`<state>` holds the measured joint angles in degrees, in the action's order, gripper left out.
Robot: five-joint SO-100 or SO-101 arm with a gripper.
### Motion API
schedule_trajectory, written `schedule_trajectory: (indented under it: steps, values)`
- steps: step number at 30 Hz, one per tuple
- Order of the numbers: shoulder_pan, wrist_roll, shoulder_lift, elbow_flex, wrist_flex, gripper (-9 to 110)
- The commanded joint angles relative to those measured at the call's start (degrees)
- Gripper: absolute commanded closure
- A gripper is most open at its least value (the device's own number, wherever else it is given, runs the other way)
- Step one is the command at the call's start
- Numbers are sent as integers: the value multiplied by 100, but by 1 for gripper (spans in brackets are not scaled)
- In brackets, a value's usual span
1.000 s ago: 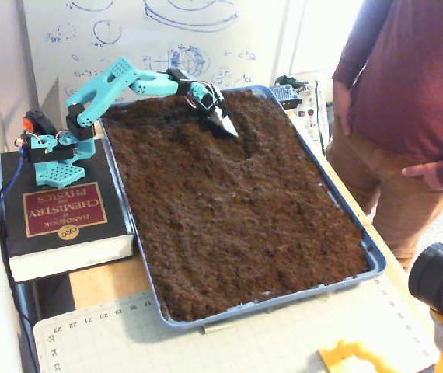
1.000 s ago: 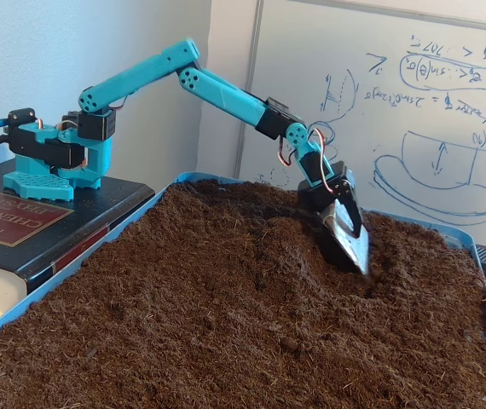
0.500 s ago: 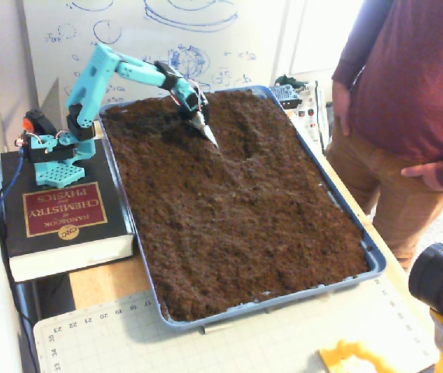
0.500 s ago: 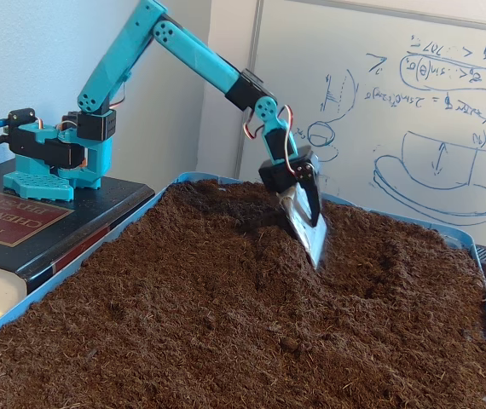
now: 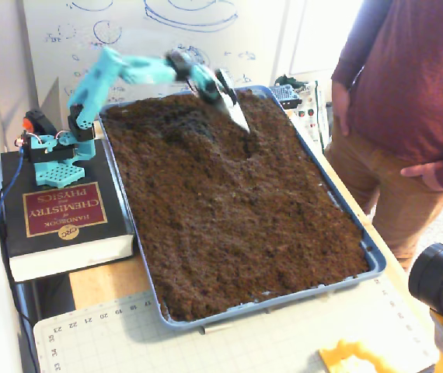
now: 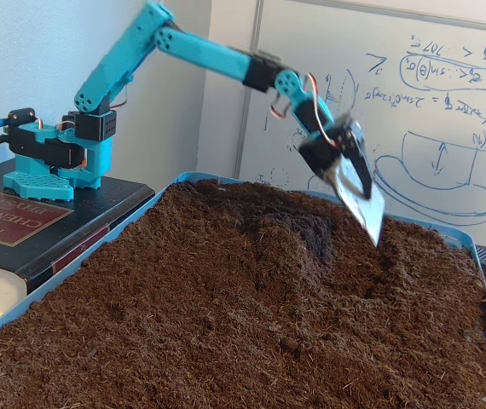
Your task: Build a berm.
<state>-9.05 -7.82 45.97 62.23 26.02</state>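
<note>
Gripper (image 6: 358, 200) hangs blurred in the air above the tray's far end, w/ a flat silver blade (image 5: 235, 111) as its tip; can't tell if the claw is open or closed. The berm (image 6: 290, 234) is a low dark mound just inside the tray's (image 5: 371, 256) far rim, beside a dug hollow (image 6: 371, 268). Risks, imo: blade drops onto the mound's crest & flattens it, or sweeps soil over the tray's rim; loose crumbly soil may slump back into the hollow anyway.

Teal arm (image 6: 200, 55) stretched forward, blurred claw (image 6: 364, 209) angled down; jaw state not discernible.
</note>
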Motion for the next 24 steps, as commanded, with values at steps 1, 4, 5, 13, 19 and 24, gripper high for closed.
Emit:
schedule_trajectory:
  steps: [1,4,5,13,19,24]
  values:
    - [0,-70,-905,-1811,-62,101]
    - [-123,-70,-1828,-2856,-62,101]
    - [-158,-79,-2092,-3164,-62,101]
    - [-281,-202,-3067,-3902,-9,101]
    - [-255,237,-2496,-2575,18,101]
    - [-237,325,-1380,-984,0,101]
